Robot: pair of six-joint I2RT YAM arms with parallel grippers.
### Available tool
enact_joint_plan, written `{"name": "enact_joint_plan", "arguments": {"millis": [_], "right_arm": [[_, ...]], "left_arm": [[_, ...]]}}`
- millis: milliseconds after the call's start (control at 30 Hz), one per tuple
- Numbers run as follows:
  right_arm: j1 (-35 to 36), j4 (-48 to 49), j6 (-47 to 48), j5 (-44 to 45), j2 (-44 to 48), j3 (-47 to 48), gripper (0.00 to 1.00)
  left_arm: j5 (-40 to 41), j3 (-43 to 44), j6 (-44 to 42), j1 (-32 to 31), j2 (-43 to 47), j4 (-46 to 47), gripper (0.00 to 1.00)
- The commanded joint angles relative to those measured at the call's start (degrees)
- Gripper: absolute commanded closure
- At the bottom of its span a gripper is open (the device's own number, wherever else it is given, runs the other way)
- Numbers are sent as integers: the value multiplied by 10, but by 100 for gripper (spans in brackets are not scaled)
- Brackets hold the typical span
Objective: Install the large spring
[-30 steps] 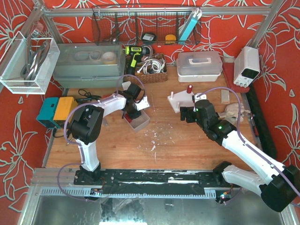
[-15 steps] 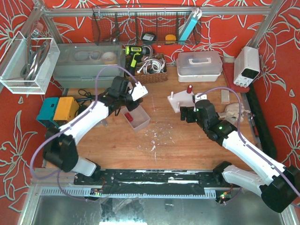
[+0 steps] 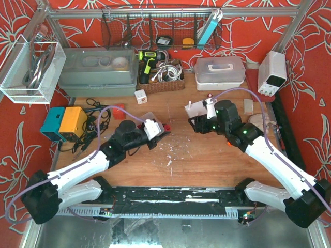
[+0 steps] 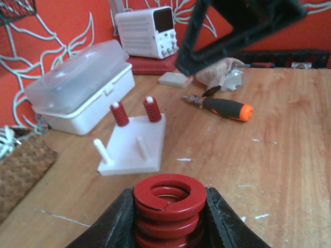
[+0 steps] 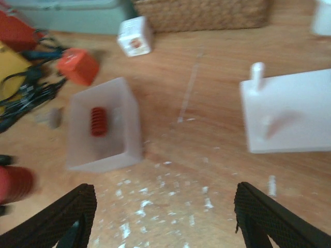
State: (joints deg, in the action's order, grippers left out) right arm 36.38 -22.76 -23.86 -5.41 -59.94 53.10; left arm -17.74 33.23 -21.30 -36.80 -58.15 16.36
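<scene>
Wooden table — left claw grips large spring (upright).

The right gripper hangs over the wooden tabletop with its two black textured fingers spread wide and nothing between them. Beyond it to the left sits a translucent plastic box, with a small red coil spring lying inside. To the right lies a white square base plate with an upright white peg at its far left corner. Farther off are a small white printed cube, an orange-red block, black cables and a wicker basket. A blurred thick red cylinder shows at the near left edge. White chips speckle the wood.
</scene>
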Motion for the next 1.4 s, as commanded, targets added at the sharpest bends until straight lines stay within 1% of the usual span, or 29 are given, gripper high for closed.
{"name": "enact_joint_plan", "arguments": {"millis": [0,100,200,267,533,633,767,900,1000,1133,1267,1367], "right_arm": [[2,-64,13,-170,-21,48,28],[5,-71,12,-221,-26,64,32],[13,-62,2,-263,-37,73,33],[24,-58,-2,-273,-44,77,33],[56,-62,4,-271,-79,91,30],[62,-63,3,-276,-92,95,34],[73,-88,14,-254,-112,107,35],[76,-97,16,-253,-119,105,39],[79,-111,26,-250,-118,106,39],[81,-141,42,-221,-127,110,39],[83,-148,41,-232,-141,115,47],[84,-156,35,-220,-150,121,51]], "left_arm": [[44,-42,32,-26,8,135,92],[63,-50,19,-43,-5,140,92],[61,-53,17,-58,-17,158,92],[65,-58,13,-69,-23,175,92],[63,-44,13,-97,-61,188,93],[68,-41,8,-108,-68,195,94],[72,-31,6,-117,-75,195,94],[78,-24,3,-126,-78,197,95],[89,-20,3,-131,-81,195,95],[92,-20,2,-135,-84,205,96],[105,-20,-2,-142,-91,214,96],[132,-16,-12,-152,-97,215,96]]}}
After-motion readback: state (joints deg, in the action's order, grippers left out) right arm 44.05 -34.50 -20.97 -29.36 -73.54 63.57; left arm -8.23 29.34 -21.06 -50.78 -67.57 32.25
